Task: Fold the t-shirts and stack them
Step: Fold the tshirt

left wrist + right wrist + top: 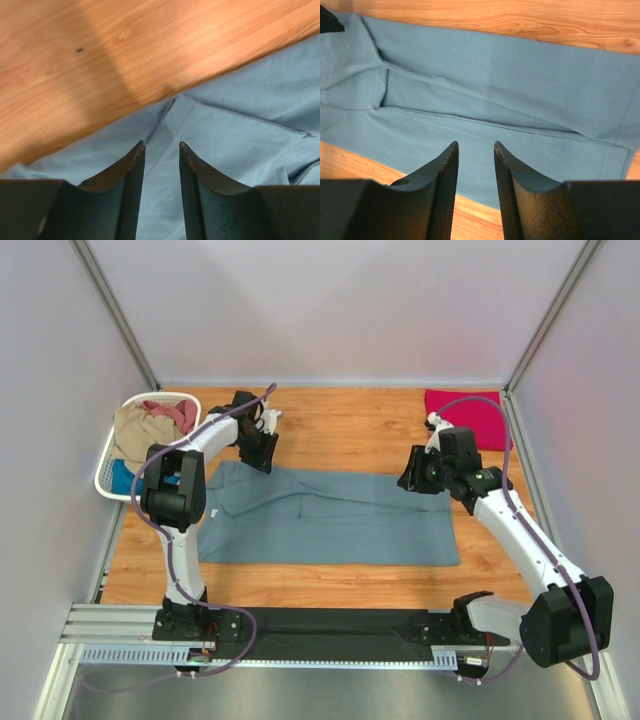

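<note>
From above, a large slate grey-blue fabric t-shirt (330, 520) lies spread flat across the middle of the wooden table (340, 425), partly folded lengthwise. The left gripper (262, 455) hangs over the shirt's far left corner and the right gripper (412, 478) over its far right corner. A folded crimson-pink t-shirt (465, 418) sits at the far right of the table, well apart from the grey-blue one. At the far left stands a white slatted laundry basket (101, 476) holding a crumpled tan t-shirt (140, 430), a dusty-pink t-shirt (170, 410) and a bright-blue t-shirt (122, 478). In the left wrist view, the two dark fingers (132, 170) stand apart with nothing between them, just above a folded, stitched flap of the grey-blue shirt where its edge meets bare wood. In the right wrist view, that arm's dark ribbed fingers (445, 175) are likewise parted and hold nothing. Beyond them the grey-blue shirt stretches across the frame, with long fold lines running along it and wood showing on both sides.
</note>
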`<move>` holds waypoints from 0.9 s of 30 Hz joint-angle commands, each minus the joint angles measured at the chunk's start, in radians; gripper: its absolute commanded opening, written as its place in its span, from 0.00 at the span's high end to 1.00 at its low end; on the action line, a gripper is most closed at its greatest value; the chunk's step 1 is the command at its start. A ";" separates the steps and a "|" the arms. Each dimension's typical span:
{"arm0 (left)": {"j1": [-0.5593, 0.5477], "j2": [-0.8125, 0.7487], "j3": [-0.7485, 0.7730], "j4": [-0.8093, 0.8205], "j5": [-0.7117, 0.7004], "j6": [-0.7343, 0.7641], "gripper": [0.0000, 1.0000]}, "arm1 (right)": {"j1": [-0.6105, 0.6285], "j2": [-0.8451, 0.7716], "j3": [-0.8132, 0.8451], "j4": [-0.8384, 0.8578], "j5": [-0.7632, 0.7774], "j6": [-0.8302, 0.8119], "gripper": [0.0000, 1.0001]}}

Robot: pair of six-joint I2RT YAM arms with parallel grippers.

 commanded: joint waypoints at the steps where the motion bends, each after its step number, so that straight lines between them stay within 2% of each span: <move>1: 0.009 -0.012 0.061 0.006 0.025 0.048 0.59 | 0.005 -0.018 0.053 0.000 0.015 -0.019 0.63; 9: 0.009 0.012 0.064 -0.015 0.093 0.059 0.59 | 0.005 -0.010 0.051 -0.006 0.026 -0.023 0.63; 27: 0.010 0.040 0.035 0.026 0.024 0.065 0.60 | 0.004 -0.044 0.054 -0.020 0.033 -0.030 0.63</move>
